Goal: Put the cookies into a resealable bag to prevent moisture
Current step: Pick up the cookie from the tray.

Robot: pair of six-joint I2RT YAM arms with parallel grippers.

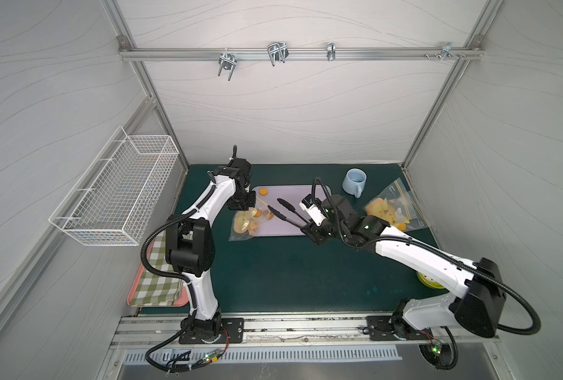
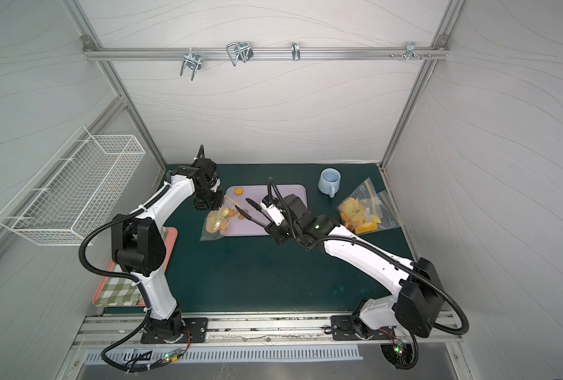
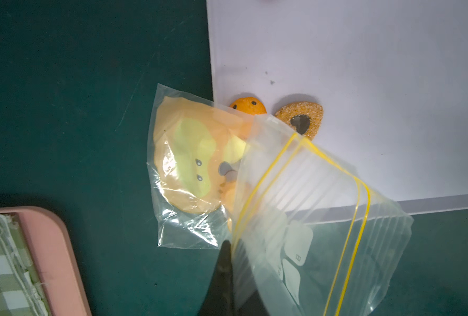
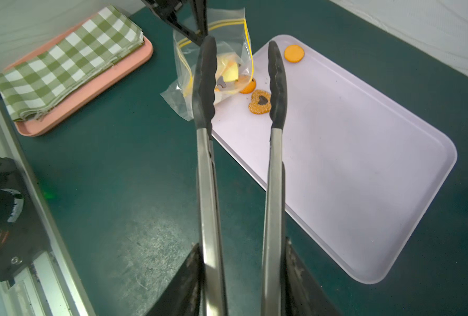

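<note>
The step in hand looks like lifting the next cookie off the tray (image 4: 364, 169) with the tongs (image 4: 206, 164) and feeding it into the resealable bag (image 3: 295, 202).

The left gripper (image 4: 198, 34) has its fingers pinched tight on the bag's lip and holds the mouth up over the tray's near-left corner. The right gripper (image 4: 242, 284) has its fingers partway closed around the tongs' handles. The tong tips stand apart with nothing between them.

Several cookies already sit inside the bag. On the tray, a heart cookie (image 4: 260, 101) lies just beside the mouth. A dotted round cookie (image 4: 248, 86) lies against the bag's edge, and a plain round cookie (image 1: 263, 191) lies well apart at the far-left corner.

To do the step well, bring the tips down on either side of the heart cookie and squeeze gently, since a flat biscuit may skid or crack. Then carry it straight in while the lip is held high and taut.

The bag's long axis runs from its bottom, lying on the worktop off the tray's near-left edge, up towards the far right. Its mouth seems to face right, towards the tongs. The tongs' long axis runs from near right to far left, with the tips pointing at that mouth. The cookies lie flat.
</note>
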